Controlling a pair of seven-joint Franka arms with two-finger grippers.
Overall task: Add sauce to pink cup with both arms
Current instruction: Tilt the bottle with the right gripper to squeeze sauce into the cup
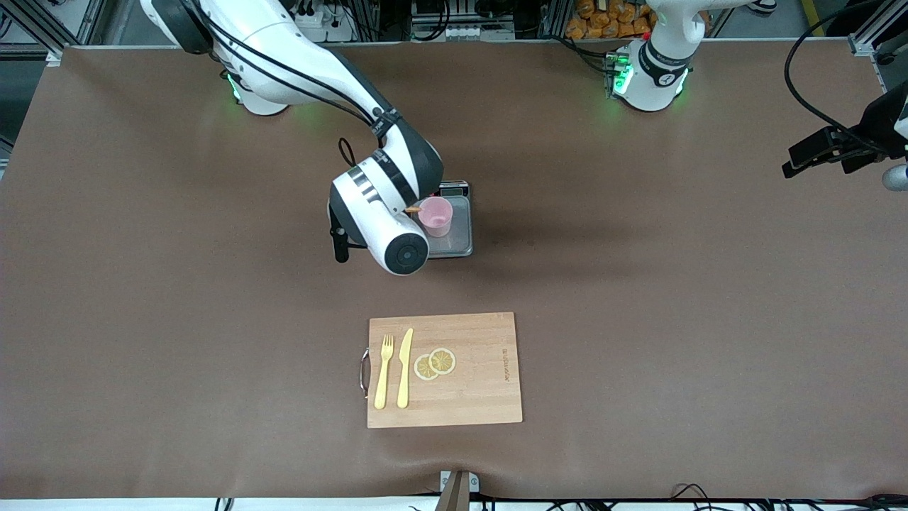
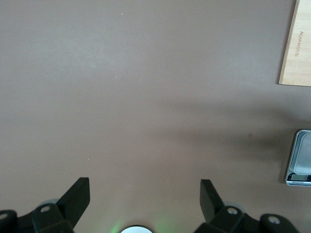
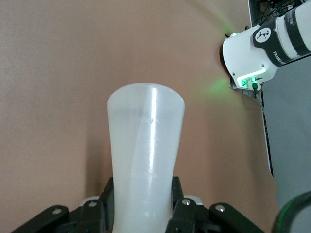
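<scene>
The right gripper (image 3: 143,213) is clamped on the sauce bottle (image 3: 144,155), its fingers (image 3: 181,213) pressing in the whitish body from both sides. In the front view the right arm (image 1: 312,64) reaches from its base out over the middle of the table (image 1: 142,284), and its wrist hides the bottle except for the orange nozzle tip (image 1: 412,210), which pokes out sideways right at the rim of the pink cup (image 1: 435,216). The cup stands upright on a small kitchen scale (image 1: 454,234) near the table's centre.

The left gripper (image 2: 145,196) hangs wide open and empty over bare table toward the left arm's end; that arm waits.

Close to the table edge nearest the front camera lies a wooden cutting board (image 1: 482,383). On it are a yellow fork (image 1: 383,371) and a yellow knife (image 1: 404,367) side by side, and beside the knife two overlapping lemon slices (image 1: 435,363)
</scene>
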